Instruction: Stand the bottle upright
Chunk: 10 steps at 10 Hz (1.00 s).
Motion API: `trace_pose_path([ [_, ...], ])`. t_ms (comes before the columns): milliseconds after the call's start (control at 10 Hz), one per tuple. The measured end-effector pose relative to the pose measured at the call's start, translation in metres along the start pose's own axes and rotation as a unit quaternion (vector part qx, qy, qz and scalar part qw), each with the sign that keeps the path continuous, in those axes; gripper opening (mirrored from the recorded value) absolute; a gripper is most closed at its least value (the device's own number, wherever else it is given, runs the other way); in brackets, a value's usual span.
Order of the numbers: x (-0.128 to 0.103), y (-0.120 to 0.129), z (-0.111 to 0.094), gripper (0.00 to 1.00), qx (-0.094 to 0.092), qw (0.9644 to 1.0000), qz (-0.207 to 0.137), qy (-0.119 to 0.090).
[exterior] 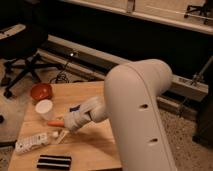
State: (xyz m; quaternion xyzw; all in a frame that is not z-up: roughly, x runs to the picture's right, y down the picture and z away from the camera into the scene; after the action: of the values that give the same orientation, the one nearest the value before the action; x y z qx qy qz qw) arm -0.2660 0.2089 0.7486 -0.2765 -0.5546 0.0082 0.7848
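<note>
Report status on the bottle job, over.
Gripper open, low over table, just right of bottle. Bottle on its side, not gripped. Cup behind it, striped block in front.

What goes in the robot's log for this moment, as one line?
bottle: lying down on table | pincer: open, beside bottle, holding nothing | standing up: not done

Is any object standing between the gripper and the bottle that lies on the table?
Nothing visible does. The gripper hangs just right of the bottle; the white cup sits behind that gap and the black striped block in front of it.
</note>
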Motion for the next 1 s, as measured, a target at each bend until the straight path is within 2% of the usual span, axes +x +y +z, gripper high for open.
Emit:
trace_pose_path([
  [100,-0.011,-0.001,-0.006,0.8,0.006,0.9994,-0.02,-0.026],
  [300,-0.02,0.001,-0.009,0.8,0.002,0.9981,-0.045,-0.041],
  [400,-0.019,0.005,-0.008,0.8,-0.002,0.9979,-0.05,-0.041],
  [700,-0.006,0.02,0.016,0.8,-0.035,0.9978,-0.049,-0.026],
  [1000,-0.001,0.021,0.029,0.8,-0.05,0.9975,-0.045,-0.02],
])
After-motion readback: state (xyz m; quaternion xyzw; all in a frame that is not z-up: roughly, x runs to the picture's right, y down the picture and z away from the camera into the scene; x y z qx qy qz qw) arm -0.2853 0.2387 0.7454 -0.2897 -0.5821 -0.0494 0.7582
